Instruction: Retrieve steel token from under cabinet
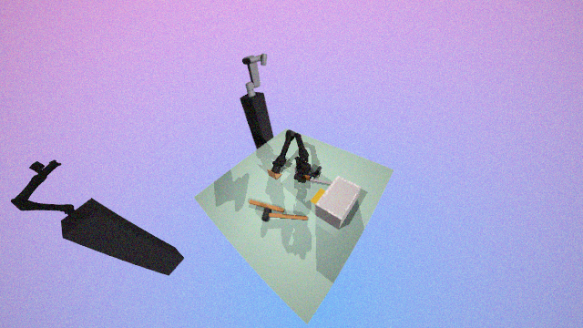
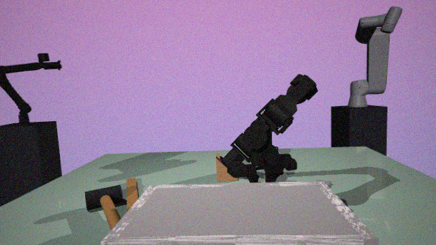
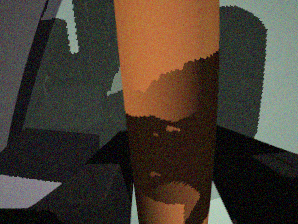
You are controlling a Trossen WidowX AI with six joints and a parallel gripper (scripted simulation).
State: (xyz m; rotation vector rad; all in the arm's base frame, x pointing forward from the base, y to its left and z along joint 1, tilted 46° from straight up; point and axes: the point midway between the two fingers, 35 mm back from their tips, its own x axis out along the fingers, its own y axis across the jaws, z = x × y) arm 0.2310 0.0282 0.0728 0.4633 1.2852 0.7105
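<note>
top view high and distant, exterior low behind cabinet [image 1: 339, 196] [image 2: 235, 212] — wrist close-up
</note>
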